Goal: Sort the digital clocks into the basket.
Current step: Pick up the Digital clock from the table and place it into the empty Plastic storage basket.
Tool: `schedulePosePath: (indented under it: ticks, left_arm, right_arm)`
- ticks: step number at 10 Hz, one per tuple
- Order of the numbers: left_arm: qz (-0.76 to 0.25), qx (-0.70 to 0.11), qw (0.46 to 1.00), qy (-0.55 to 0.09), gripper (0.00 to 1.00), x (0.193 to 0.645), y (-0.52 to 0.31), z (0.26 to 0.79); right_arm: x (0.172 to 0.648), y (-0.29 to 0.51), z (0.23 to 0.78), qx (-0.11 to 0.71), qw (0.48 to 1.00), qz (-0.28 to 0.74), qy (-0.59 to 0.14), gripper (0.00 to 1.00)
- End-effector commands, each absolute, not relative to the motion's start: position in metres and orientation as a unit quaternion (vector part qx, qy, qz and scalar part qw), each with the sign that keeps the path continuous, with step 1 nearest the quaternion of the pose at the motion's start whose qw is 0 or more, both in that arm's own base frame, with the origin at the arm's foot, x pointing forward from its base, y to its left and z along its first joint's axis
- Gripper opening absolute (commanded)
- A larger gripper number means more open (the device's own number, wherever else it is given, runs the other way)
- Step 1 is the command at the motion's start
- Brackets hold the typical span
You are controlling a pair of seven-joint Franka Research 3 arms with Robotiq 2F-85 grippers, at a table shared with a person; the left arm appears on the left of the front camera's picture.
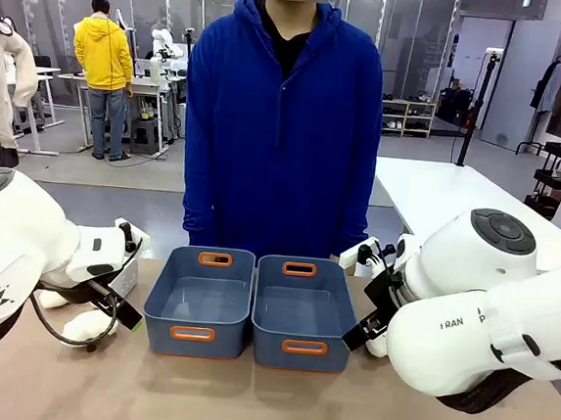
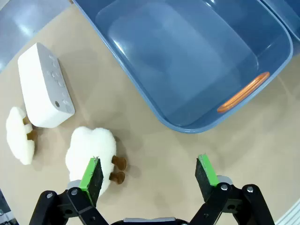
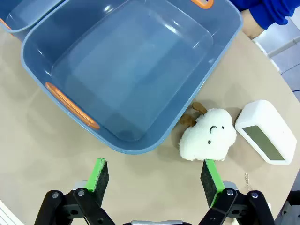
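**Left claw** (image 2: 149, 171): jaws spread wide, holding nothing; hovers over the bare bench (image 2: 154, 140); one green pad overlaps a plush toy (image 2: 91, 152) in the wrist view, contact not determinable; smaller plush toy (image 2: 19, 136) farther off.

**First clock** (image 2: 44, 86): white, buttoned side showing; lies on the bench just beside both toys, apart from the left basket (image 2: 187, 61); that basket is empty.

**Right claw** (image 3: 154, 178): likewise wide and empty, above the bench; third plush toy (image 3: 208, 136) just ahead, against the wall of the right basket (image 3: 126, 70), also empty.

**Second clock** (image 3: 262, 131): display facing sideways; just beside that toy, outside the basket.

**Step in hand**: by appearance the approach; neither clock sorted, neither gripped.

**Next move calls for**: bringing a claw over its nearer clock; setting the jaws across the narrower width; keeping the pads clear of the neighbouring plush, which crowds each clock; then lift and carry over a rim.

**Open item**: the two baskets are identical; which one takes the clocks cannot be told.
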State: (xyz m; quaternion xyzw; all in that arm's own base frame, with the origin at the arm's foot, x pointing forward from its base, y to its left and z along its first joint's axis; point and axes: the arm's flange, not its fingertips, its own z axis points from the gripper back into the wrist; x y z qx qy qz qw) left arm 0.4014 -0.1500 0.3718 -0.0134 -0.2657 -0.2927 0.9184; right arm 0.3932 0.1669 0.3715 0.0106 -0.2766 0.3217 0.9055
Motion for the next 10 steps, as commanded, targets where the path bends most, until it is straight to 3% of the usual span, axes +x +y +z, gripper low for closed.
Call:
schedulePosePath:
  ticks: [1, 10]
  left_arm:
    - [-0.293, -0.013, 0.918, -0.266, 1.00, 0.4013, -0.1502, 0.3718]
    - [-0.293, -0.013, 0.918, -0.266, 1.00, 0.4012, -0.1504, 0.3718]
  right_arm:
    - [0.3932, 0.1669, 0.3715, 0.011, 0.905, 0.322, -0.277, 1.00]
    - [0.3932, 0.1669, 0.3715, 0.010, 0.905, 0.323, -0.277, 1.00]
